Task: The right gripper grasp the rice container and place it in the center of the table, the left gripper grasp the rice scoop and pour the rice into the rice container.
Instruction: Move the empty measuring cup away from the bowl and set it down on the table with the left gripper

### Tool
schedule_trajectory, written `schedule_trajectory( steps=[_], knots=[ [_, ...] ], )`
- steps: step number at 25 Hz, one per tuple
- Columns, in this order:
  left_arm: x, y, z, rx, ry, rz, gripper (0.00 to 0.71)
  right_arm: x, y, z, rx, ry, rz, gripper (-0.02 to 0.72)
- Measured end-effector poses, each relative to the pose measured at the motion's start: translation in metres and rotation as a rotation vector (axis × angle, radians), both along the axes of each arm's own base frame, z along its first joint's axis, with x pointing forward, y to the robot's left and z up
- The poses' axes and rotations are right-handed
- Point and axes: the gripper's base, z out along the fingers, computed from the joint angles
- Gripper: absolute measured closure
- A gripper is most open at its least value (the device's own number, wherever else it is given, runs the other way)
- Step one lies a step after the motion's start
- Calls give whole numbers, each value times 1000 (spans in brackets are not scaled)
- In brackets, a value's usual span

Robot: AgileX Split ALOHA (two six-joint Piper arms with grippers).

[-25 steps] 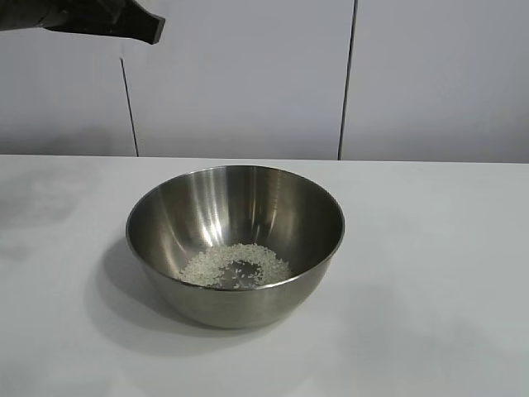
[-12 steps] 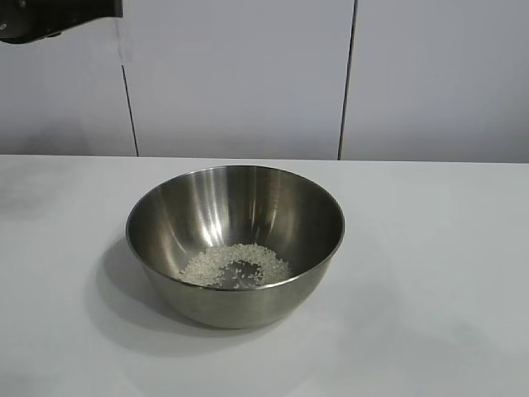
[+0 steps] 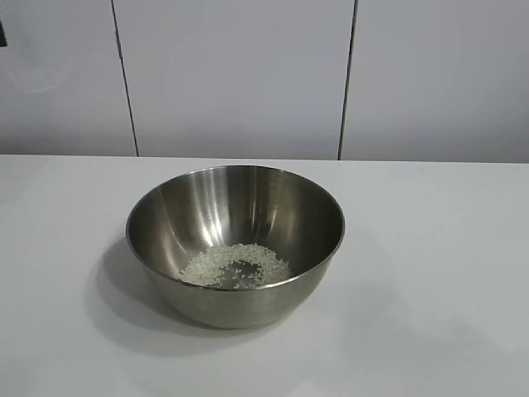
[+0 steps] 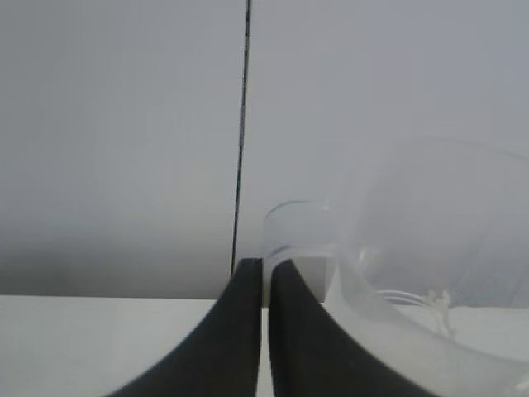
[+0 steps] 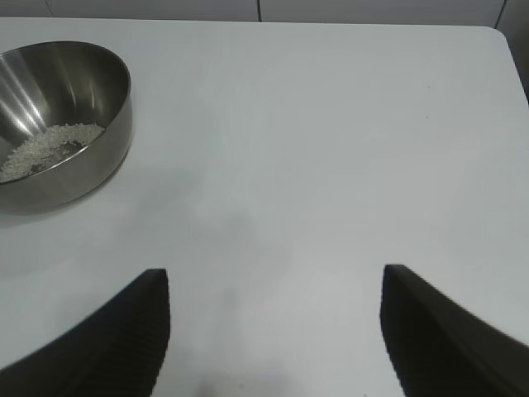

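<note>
Task looked essentially done. Nearest the exterior camera, one rice container sat mid-table with one small heap of rice in its bottom, so placing and pouring both read as complete. Right gripper was parked well clear of the bowl, jaws spread, holding nothing. Farther back, left gripper was pinched tight on the handle tab of the one rice scoop (looked empty, a few grains maybe), held level. Left: set the scoop down, likely.
</note>
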Motion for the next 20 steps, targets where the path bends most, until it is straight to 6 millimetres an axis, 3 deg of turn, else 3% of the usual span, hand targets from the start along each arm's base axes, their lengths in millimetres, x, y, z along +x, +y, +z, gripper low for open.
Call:
schedule_trajectory(
  steps=[6,11,20],
  knots=[
    [0,-3,-55,43,123,-131,701,0,0,0,0,1,0,209],
    [-1,-4,-91,54,195,-139,701,0,0,0,0,0,0,209],
    [-2,-3,-121,146,281,-155,701,0,0,0,0,0,0,209]
  ],
)
